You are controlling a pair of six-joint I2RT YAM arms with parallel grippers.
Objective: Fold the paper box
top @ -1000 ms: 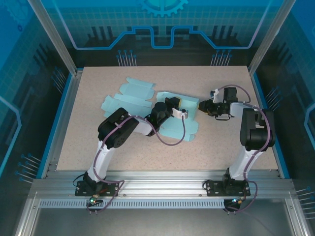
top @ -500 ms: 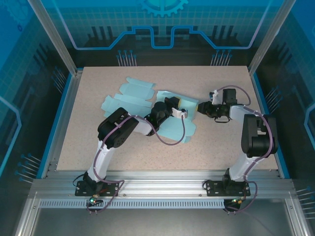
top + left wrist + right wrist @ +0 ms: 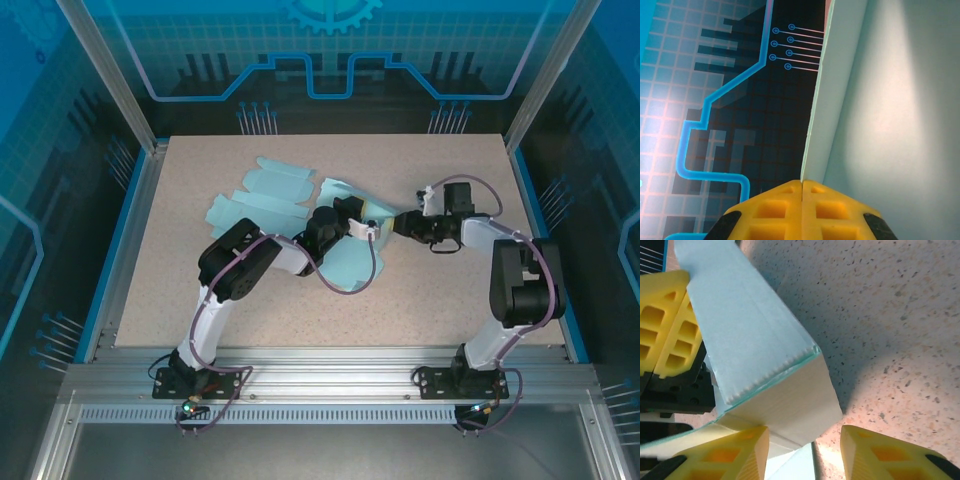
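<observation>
One workpiece, half-formed, with its surroundings listed front to back.

Item: table [image 3: 450, 300], speckled, its front strip bare.

Item: paper box [image 3: 340, 265], pale blue, at mid-table between both grippers. Its near panel covers less of the table than a second ago, so the sheet is drawing up and inward.

Item: left gripper [image 3: 802, 184]. The jaws are pressed together, pinching an upright edge of the box, and its position is unchanged over the last second.

Item: right gripper [image 3: 805, 442]. The jaws are spread and widening. A folded corner of the box sits just ahead of the gap, against or beside one finger; which of the two cannot be told. The gripper has advanced leftward and now stands close to the left gripper.

Judgement: a wall is being pushed upright. The fold is under way and nothing looks locked yet.

Item, far: flat blank [image 3: 265, 190], lying flat to the left of the box, untouched.
</observation>
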